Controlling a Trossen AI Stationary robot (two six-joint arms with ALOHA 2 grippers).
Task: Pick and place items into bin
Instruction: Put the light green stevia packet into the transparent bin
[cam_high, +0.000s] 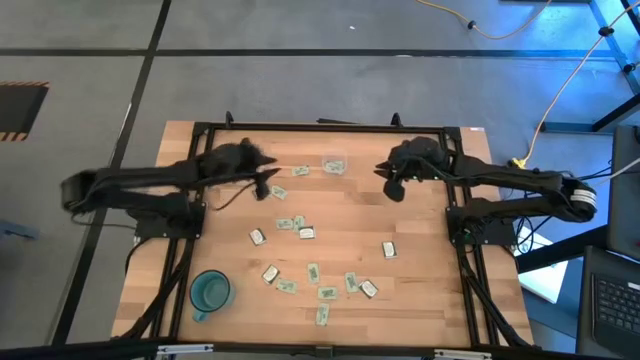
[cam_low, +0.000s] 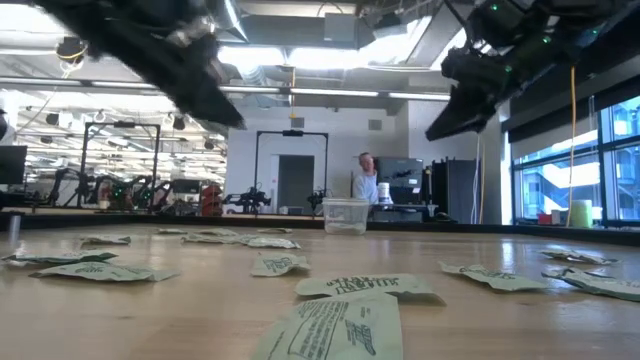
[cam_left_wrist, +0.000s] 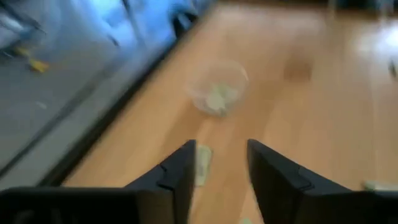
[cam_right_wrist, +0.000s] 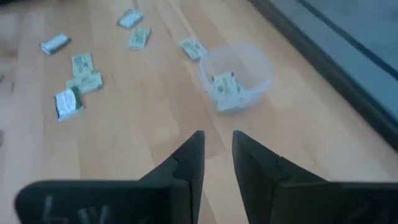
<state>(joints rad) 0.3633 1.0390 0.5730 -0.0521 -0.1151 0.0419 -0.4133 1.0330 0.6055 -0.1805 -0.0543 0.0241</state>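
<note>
- Hovering above the far part of the table (cam_high: 420, 250), the left tool (cam_left_wrist: 221, 171) has its fingers partly open and carries nothing.
- Right tool (cam_right_wrist: 217, 155) — raised on the other side of the bin (cam_high: 334, 163) — fingers parted by a narrow gap, nothing between them.
- Bin stands near the table's far edge, between the two tools, with packets inside it; one shows against its wall in the right wrist view.
- Other packets (cam_high: 300, 225) lie scattered flat over the table's middle and near half.
- Teal cup (cam_high: 211, 291) — near left corner.
</note>
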